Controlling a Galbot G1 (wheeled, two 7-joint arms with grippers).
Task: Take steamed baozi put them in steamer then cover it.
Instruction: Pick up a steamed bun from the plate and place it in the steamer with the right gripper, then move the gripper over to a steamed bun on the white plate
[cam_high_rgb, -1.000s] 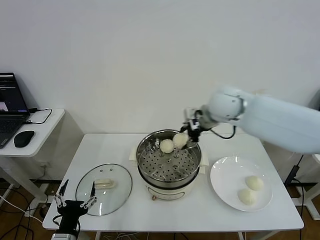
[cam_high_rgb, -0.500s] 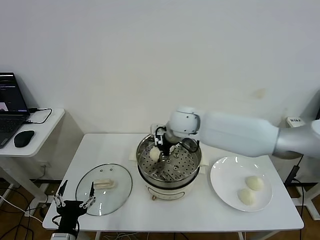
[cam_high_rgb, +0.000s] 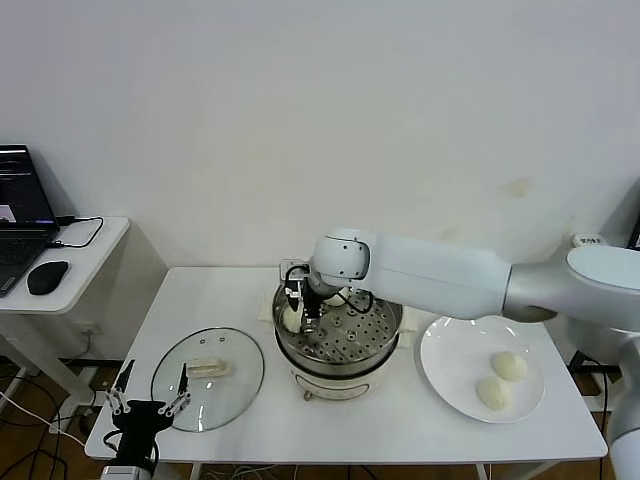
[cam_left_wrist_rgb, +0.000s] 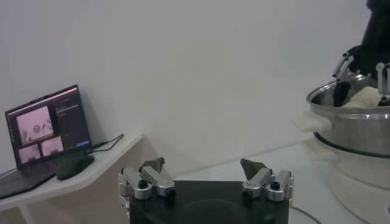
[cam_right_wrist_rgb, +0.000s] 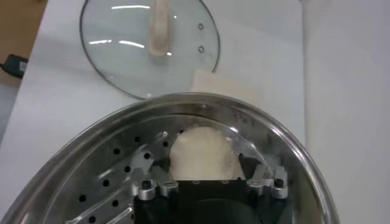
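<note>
The steamer (cam_high_rgb: 338, 362) stands mid-table on its cream base. My right gripper (cam_high_rgb: 299, 312) is down inside it on the left side, open. One steamed baozi (cam_high_rgb: 290, 319) lies on the perforated tray between the spread fingers. The right wrist view shows that baozi (cam_right_wrist_rgb: 202, 146) with the right gripper (cam_right_wrist_rgb: 203, 162) standing off both its sides, inside the steamer rim (cam_right_wrist_rgb: 91, 141). Two more baozi (cam_high_rgb: 508, 365) (cam_high_rgb: 492, 393) lie on the white plate (cam_high_rgb: 450, 352). The glass cover (cam_high_rgb: 236, 388) lies flat left of the steamer. My left gripper (cam_high_rgb: 153, 386) is parked open at the table's front-left corner.
A side table (cam_high_rgb: 90, 250) at the far left carries a laptop (cam_high_rgb: 18, 225) and a mouse (cam_high_rgb: 47, 277). The left wrist view shows the steamer wall (cam_left_wrist_rgb: 353, 129), with the left gripper (cam_left_wrist_rgb: 201, 164) low in front. My right arm (cam_high_rgb: 440, 275) spans over the steamer's right half.
My right gripper carried a baozi from the steamer's back right across to its left side, lowered it onto the tray, and opened. The left arm stayed still.
</note>
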